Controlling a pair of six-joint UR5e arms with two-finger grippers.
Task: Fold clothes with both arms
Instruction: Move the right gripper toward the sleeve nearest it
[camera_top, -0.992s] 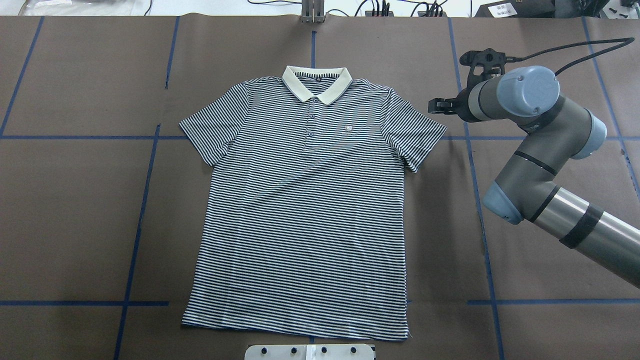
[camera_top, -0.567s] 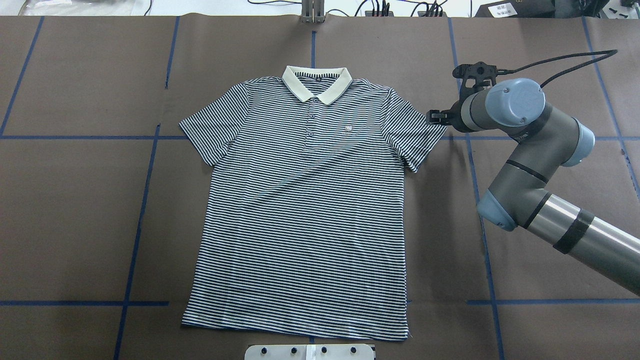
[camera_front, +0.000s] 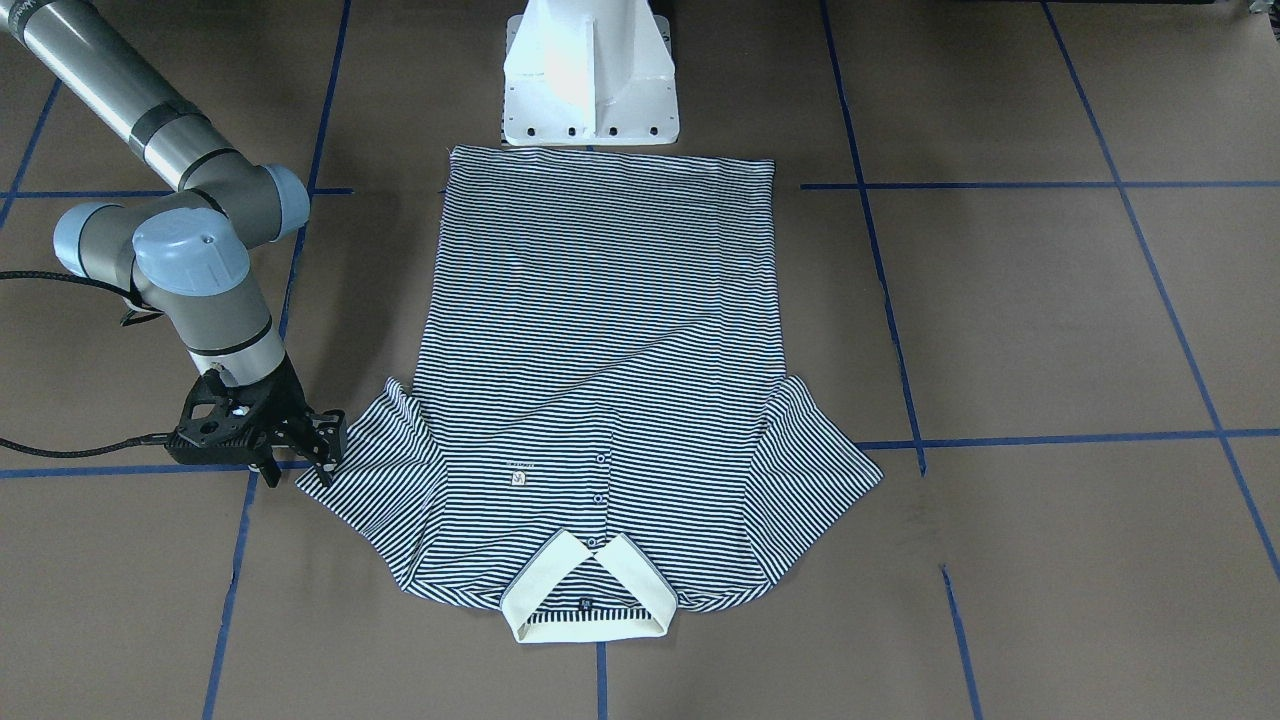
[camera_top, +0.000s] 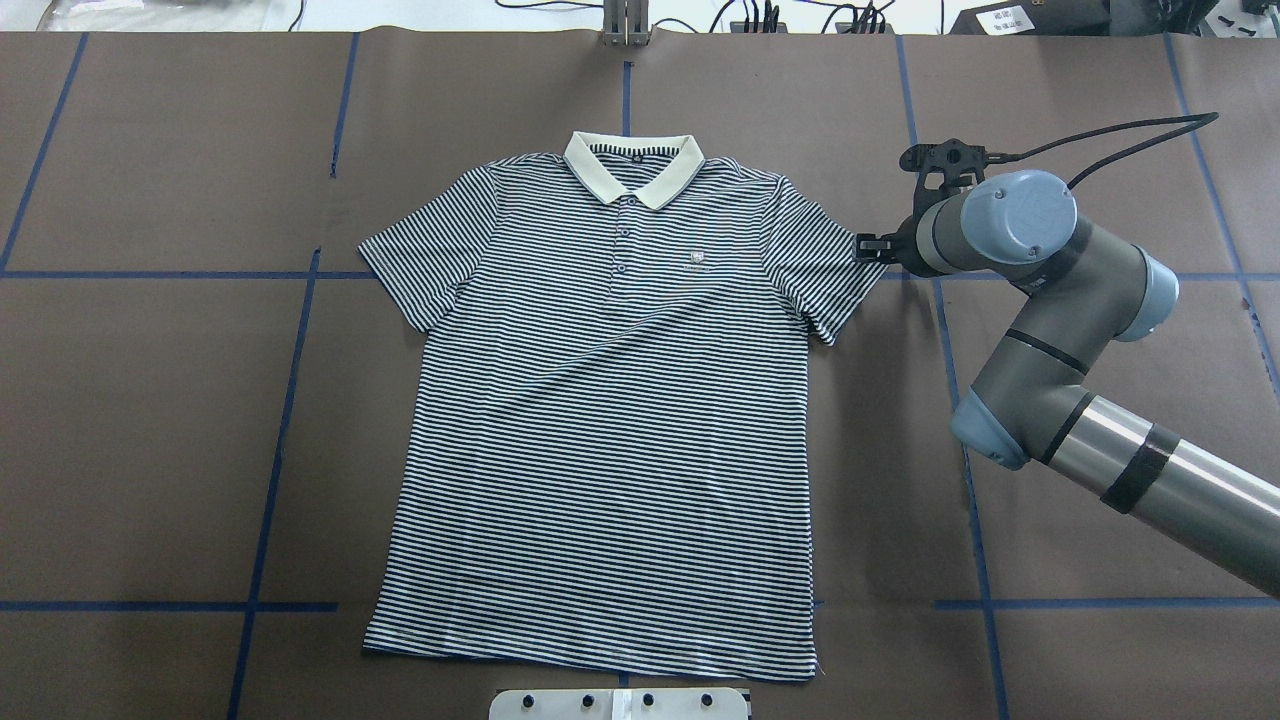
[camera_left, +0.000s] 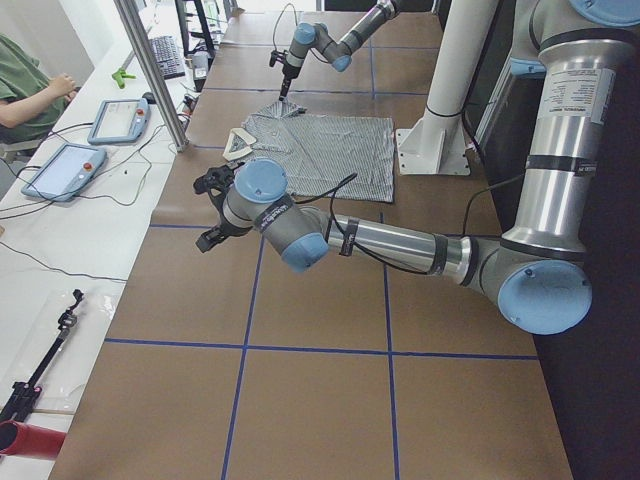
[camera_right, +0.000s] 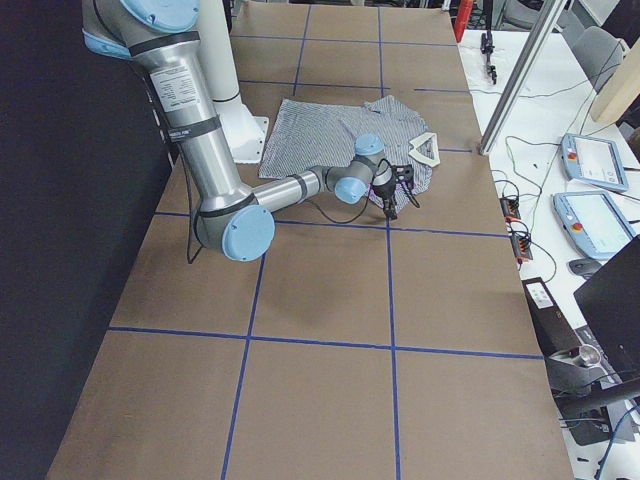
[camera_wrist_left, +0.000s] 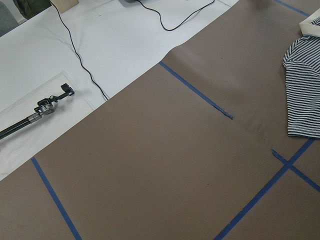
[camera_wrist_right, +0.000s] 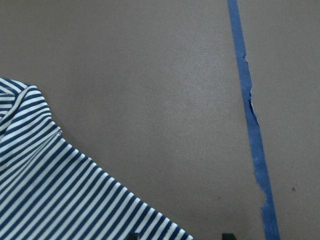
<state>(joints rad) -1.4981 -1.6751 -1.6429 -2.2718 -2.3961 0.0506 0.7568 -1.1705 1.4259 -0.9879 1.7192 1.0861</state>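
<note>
**Right arm at the sleeve, jaws apart, shirt lying flat**

The striped polo shirt (camera_top: 610, 420) lies spread face-up in the middle of the brown desk (camera_top: 150, 420). Its cream collar (camera_top: 633, 165) points away from the robot, and its hem sits just beside the white pedestal (camera_front: 590, 70). Both short sleeves are fanned out to the sides and the buttons are closed.

The right arm (camera_top: 1040, 290) reaches in from the shirt's side and bends down at the wrist. The right gripper (camera_front: 300, 470) is low at the outer edge of the nearest sleeve (camera_top: 835, 270). Its jaws are apart. In the right wrist view their tips show as two dark stubs at the bottom edge, one over the striped hem of the sleeve and one over bare desk. I cannot tell from here whether either tip touches the cloth. Nothing is clamped between them.

The left arm (camera_left: 380, 240) stretches out high on the other side of the shirt. The left gripper (camera_left: 210, 212) is well apart from the far sleeve, over bare desk. It shows only from the end of the desk, so I cannot tell whether its jaws are apart or together. Its wrist camera catches the far sleeve (camera_wrist_left: 302, 90) at the edge of its picture.

Blue tape lines (camera_top: 285, 400) cross the desk around the shirt.
</note>
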